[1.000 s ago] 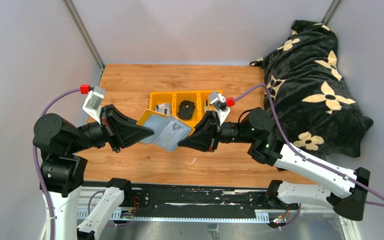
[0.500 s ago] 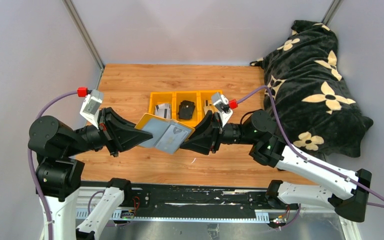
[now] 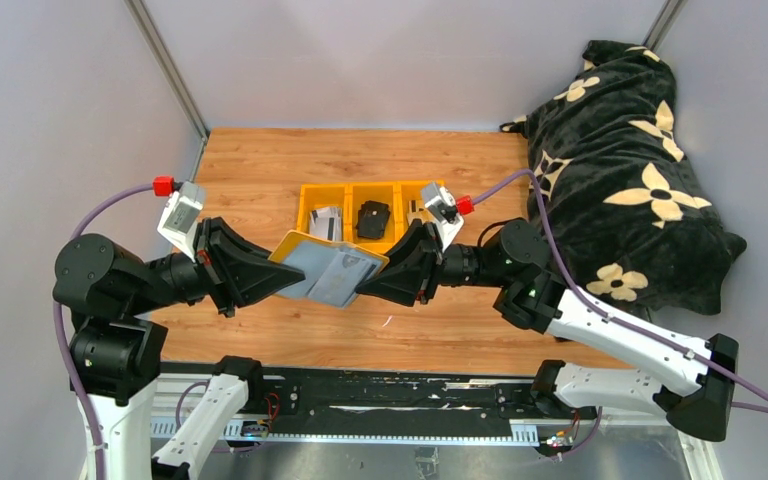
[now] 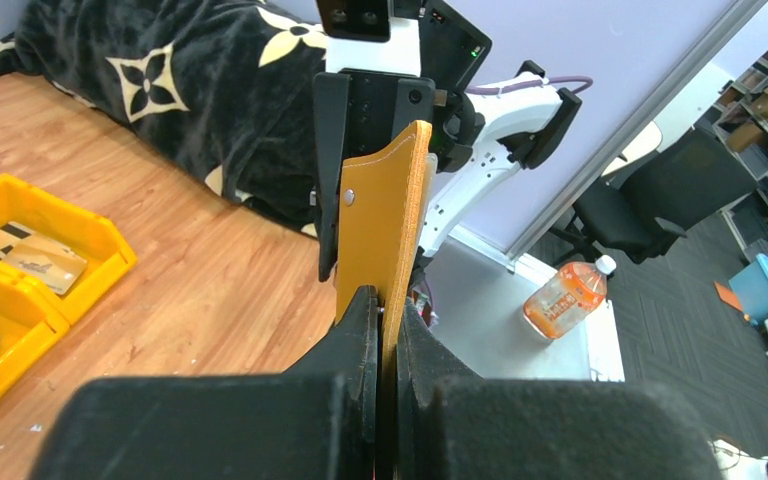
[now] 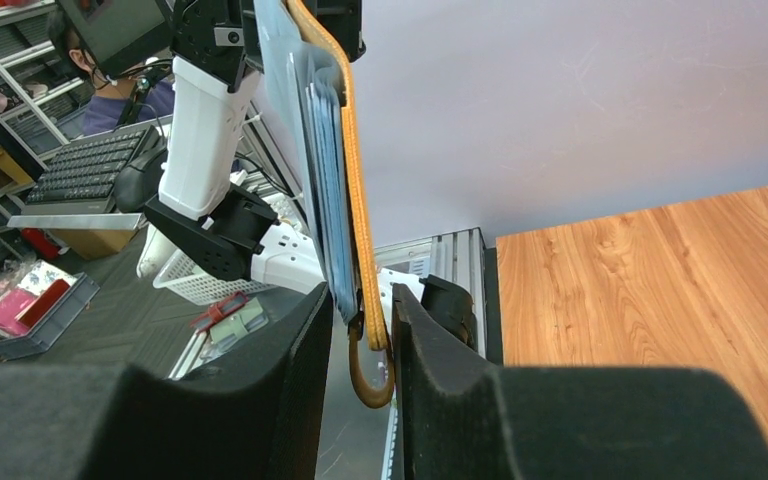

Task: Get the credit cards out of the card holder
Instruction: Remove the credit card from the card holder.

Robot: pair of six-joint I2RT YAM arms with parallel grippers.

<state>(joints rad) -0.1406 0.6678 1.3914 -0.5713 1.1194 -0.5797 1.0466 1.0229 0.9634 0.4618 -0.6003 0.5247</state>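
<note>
We see the left gripper (image 3: 285,271) clamping the one card holder (image 3: 328,268) aloft; the right gripper (image 3: 364,285) straddles its other edge, whether gripping we cannot tell. Behind sit three yellow bins (image 3: 349,188), credit cards (image 3: 326,217) in two, on a wooden table (image 3: 260,160) between grey walls (image 3: 380,60), one flowered blanket (image 3: 620,150) at right

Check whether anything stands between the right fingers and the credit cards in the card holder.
Nothing visible does. The right fingers straddle the edge of the mustard-yellow folding card holder, pale flat plastic cards showing inside; the left fingers pinch its opposite edge.
</note>
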